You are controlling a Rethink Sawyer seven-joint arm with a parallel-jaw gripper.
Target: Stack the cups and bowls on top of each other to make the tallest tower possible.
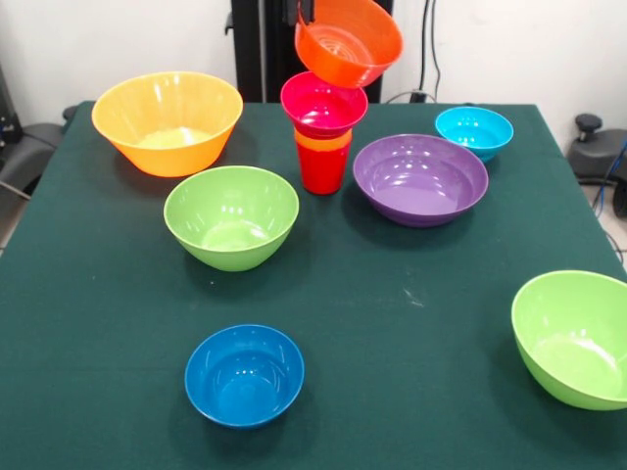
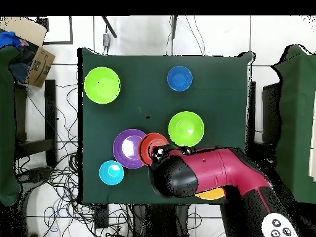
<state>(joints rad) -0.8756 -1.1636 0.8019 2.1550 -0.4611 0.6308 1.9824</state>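
- Green cloth covers the table (image 1: 392, 392); a white wall stands behind it in the front view, and cables lie on the floor around it in the overhead view.
- Tower (image 1: 322, 137): a red cup (image 1: 321, 172) stands upright on the cloth as base, an orange cup (image 1: 321, 142) nested in its mouth, a small pink bowl (image 1: 323, 103) seated upright on top.
- Orange bowl (image 1: 348, 41): tilted, raised above the pink bowl, at the top edge of the front view. Whether it touches the pink bowl's rim cannot be settled from this angle.
- Gripper: only dark fingertips show, at the top edge of the front view; the red and black arm (image 2: 197, 173) covers that spot from overhead. Jaws must be closed on the raised orange bowl.
- Purple bowl (image 1: 420, 178): just beside the tower, upright.
- Light blue bowl (image 1: 474, 130): near the purple bowl, apart from it.
- Yellow-orange bowl (image 1: 168, 121): on the tower's other side, near the table corner.
- Lime green bowl (image 1: 231, 215): near the tower, toward the camera.
- Second lime green bowl (image 1: 576, 338): at the table edge, well apart from the rest.
- Dark blue bowl (image 1: 244, 374): alone on the near cloth.
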